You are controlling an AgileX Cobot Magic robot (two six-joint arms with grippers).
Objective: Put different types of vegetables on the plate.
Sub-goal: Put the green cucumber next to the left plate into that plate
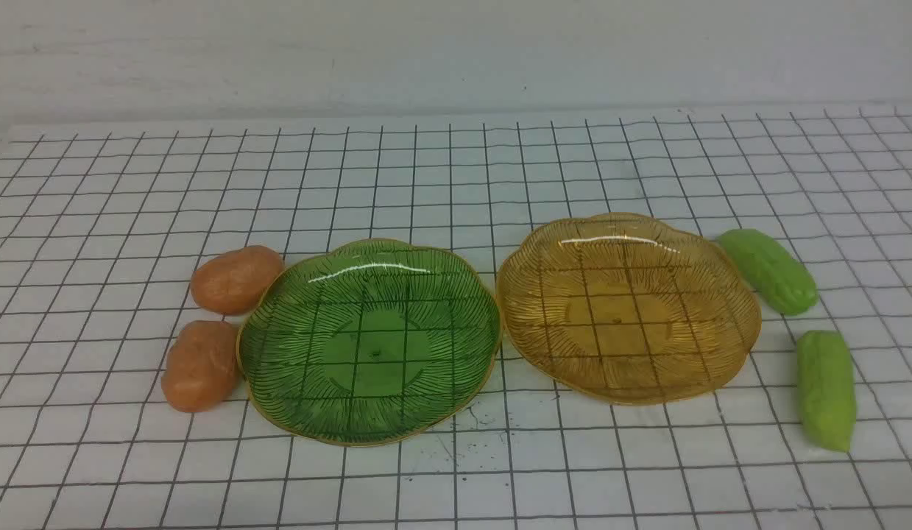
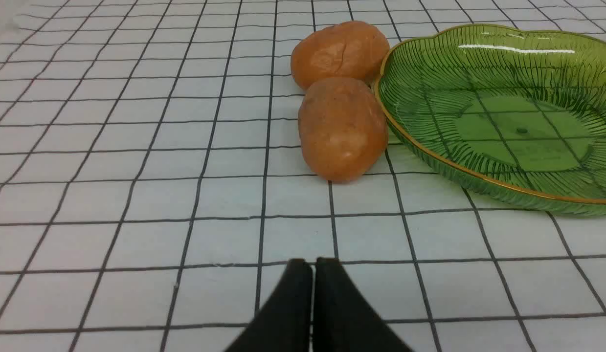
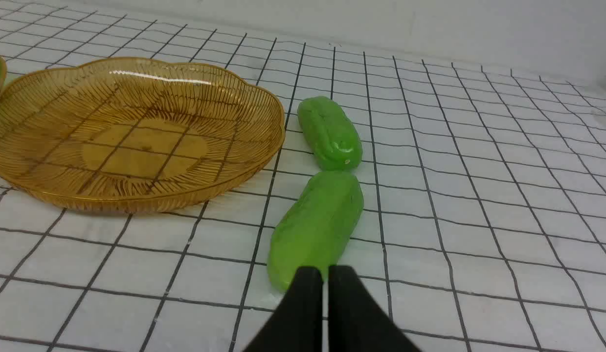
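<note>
Jaws: left gripper (image 2: 314, 264) closed, nothing between the tips; right gripper (image 3: 326, 271) closed likewise, also bare. Landmark: green plate (image 1: 376, 353).

Far potato (image 1: 237, 280): on the table, left of the green plate, by its rim. Smooth, rounded; probably light, firm, somewhat slippery. Best hold: across the narrower middle. Long axis mostly sideways, far end tipped toward the plate.

Near potato (image 1: 201, 366): left of the green plate, nearer the robot. Same handling expected; pinch its flanks. Long axis runs mainly near to far, leaning slightly toward the plate at the far end.

Far gourd (image 1: 769, 271): well right of the green plate, past the amber plate (image 1: 628, 309). Ridges should help grip; likely light, stiff. Grasp mid-body. Axis diagonal, near end pointing away from the green plate.

Near gourd (image 1: 826, 390): farthest right of the green plate. Grasp across the waist. Axis nearly straight near to far, narrow tip toward the robot.
</note>
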